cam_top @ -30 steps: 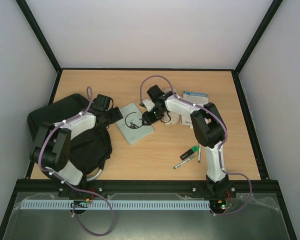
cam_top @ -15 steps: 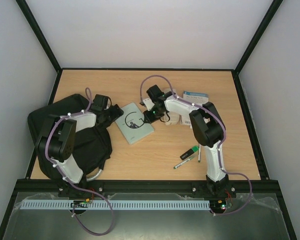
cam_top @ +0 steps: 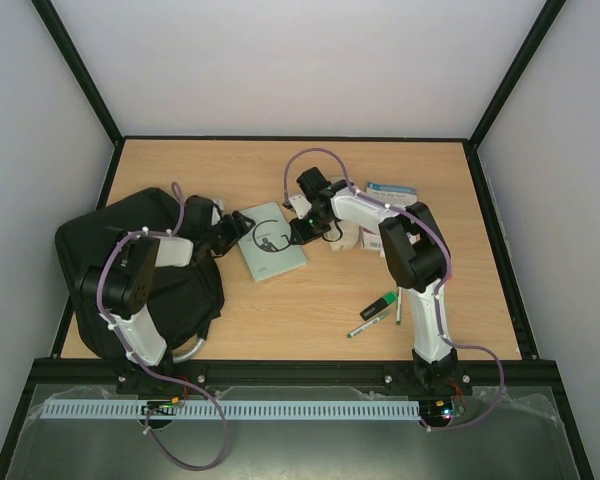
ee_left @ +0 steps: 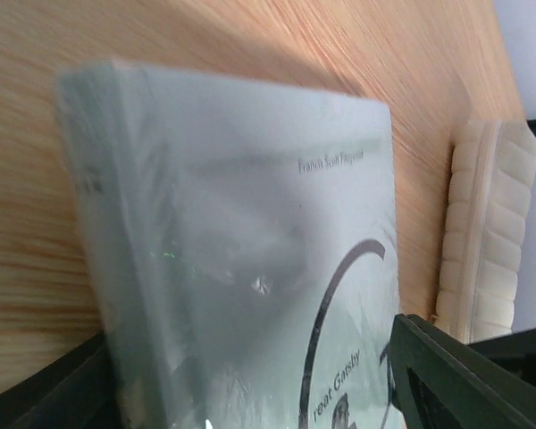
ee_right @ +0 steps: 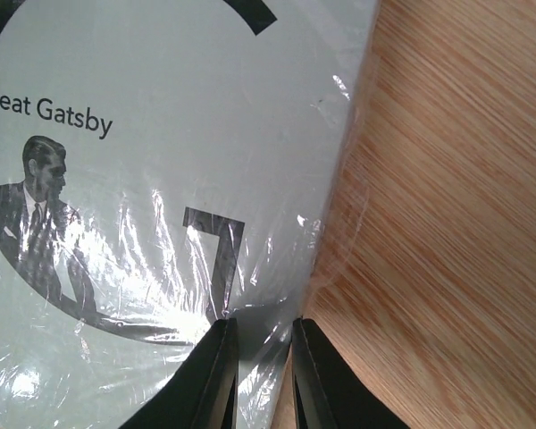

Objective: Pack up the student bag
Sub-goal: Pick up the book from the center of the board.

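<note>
The student bag (cam_top: pixel 110 250), a large black backpack, lies at the table's left with its grey loop handle (cam_top: pixel 187 350) near the front edge. A pale green plastic-wrapped book, "Great Gatsby" (cam_top: pixel 270 243), lies just right of the bag. My left gripper (cam_top: pixel 230 228) is at the book's left end. In the left wrist view the book (ee_left: pixel 241 241) fills the space between the wide-apart jaws of my left gripper (ee_left: pixel 250 398). My right gripper (cam_top: pixel 298 232) is at the book's right edge. In the right wrist view my right gripper (ee_right: pixel 263 329) is pinched on the book's (ee_right: pixel 143 179) wrapped edge.
A white ribbed case (cam_top: pixel 352 236) lies under the right arm and also shows in the left wrist view (ee_left: pixel 487 241). A blue and white box (cam_top: pixel 392 189) sits to the right of it. A green marker (cam_top: pixel 385 302) and pens (cam_top: pixel 372 321) lie at the front right.
My left gripper has moved right, off the bag, up to the book's left end. The book has shifted slightly back and turned a little. My right gripper stayed on the book's edge.
</note>
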Robot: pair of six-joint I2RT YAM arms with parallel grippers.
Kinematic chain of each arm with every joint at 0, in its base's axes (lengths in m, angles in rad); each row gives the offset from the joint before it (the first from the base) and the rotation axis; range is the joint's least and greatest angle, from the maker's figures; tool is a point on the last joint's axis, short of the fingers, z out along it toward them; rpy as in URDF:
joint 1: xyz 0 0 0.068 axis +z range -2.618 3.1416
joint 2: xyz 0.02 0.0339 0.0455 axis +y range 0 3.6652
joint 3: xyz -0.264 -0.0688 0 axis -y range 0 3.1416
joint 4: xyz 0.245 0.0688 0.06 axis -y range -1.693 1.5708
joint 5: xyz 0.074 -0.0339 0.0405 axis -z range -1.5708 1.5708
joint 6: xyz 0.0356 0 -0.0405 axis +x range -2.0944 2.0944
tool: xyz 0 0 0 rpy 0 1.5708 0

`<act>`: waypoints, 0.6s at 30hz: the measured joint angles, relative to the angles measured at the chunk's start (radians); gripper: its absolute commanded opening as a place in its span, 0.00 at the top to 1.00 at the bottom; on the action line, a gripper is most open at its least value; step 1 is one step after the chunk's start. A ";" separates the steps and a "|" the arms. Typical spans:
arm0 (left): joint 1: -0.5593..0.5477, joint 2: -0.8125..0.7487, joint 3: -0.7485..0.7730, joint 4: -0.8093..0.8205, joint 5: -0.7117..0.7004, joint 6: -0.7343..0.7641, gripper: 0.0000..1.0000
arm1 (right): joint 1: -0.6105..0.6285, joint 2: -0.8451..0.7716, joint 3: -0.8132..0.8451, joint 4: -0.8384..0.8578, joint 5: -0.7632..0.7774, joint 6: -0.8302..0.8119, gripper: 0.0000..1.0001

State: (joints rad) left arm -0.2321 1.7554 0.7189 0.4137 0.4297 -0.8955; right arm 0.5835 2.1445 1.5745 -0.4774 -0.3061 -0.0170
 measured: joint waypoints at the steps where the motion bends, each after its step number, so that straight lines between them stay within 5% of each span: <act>1: -0.009 0.000 0.000 0.000 0.007 -0.007 0.28 | -0.002 0.001 0.001 -0.001 -0.003 0.000 0.83; 18: -0.082 -0.201 -0.047 -0.040 0.004 -0.145 0.55 | -0.015 -0.006 0.005 0.004 0.010 -0.001 0.79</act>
State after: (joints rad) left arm -0.3145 1.5543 0.6724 0.3733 0.4339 -1.0405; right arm 0.5682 2.1387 1.5799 -0.4732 -0.2966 -0.0177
